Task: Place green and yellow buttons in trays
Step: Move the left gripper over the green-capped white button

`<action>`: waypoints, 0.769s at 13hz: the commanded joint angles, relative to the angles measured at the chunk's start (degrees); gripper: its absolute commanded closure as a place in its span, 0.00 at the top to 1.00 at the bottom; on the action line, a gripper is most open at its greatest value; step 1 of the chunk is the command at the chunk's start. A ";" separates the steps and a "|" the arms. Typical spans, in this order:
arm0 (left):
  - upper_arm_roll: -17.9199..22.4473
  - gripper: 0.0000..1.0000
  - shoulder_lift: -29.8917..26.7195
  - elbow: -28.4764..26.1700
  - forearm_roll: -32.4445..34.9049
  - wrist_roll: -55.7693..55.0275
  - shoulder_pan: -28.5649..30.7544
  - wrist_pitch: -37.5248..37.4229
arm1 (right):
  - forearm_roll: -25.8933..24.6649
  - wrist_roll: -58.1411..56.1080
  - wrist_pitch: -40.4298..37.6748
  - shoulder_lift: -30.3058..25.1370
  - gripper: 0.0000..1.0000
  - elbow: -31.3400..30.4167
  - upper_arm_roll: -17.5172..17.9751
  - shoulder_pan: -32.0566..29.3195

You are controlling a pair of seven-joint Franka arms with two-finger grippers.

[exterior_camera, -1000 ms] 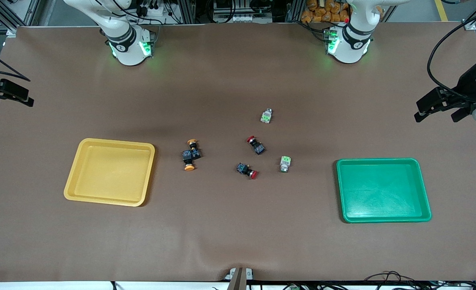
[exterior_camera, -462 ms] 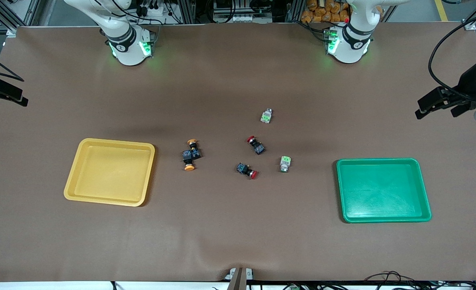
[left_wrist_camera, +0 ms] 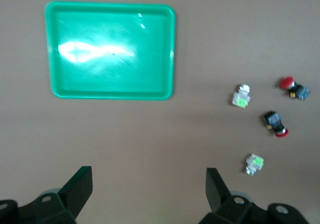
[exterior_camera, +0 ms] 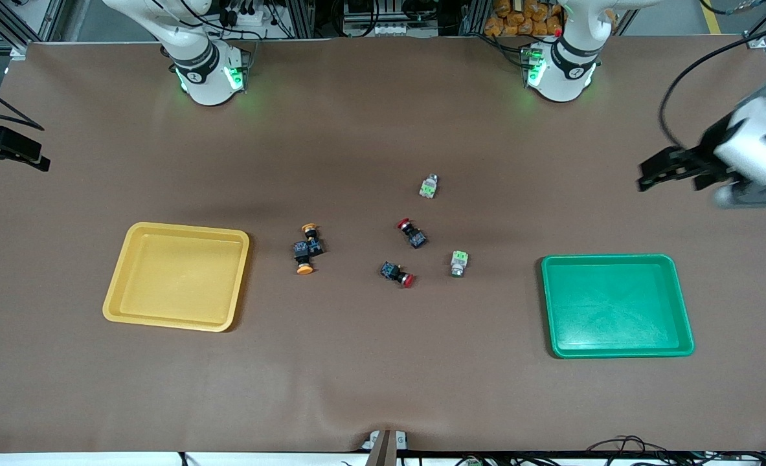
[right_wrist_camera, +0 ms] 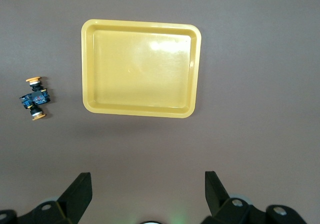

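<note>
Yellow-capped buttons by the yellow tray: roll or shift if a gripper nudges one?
Probably both shift: the two yellow-capped buttons lie on their sides, bodies touching. The round caps may let one roll. They look small and rigid, so likely light and easily knocked.

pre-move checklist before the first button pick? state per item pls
1. Left gripper fingers open, holding nothing, up over bare table at the left arm's end: ok.
2. Right gripper fingers open, holding nothing, up over bare table at the right arm's end: ok.
3. Green tray has nothing in it: ok.
4. Yellow tray has nothing in it: ok.
5. Two green buttons lie apart from the others, room for fingers: ok.
6. Two yellow buttons lie touching each other, so a clean single pick looks doubtful: not ok.
</note>
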 commanded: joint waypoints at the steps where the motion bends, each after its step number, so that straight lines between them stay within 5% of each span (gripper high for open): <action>1: -1.77 1.00 3.39 1.24 -0.89 -1.05 -0.72 -0.60 | -0.57 -0.48 -0.22 -0.24 1.00 0.57 0.22 -0.04; 10: -1.78 1.00 13.84 1.68 -1.15 -1.14 -6.43 6.86 | -0.49 -0.66 0.40 0.55 1.00 0.57 0.22 -0.04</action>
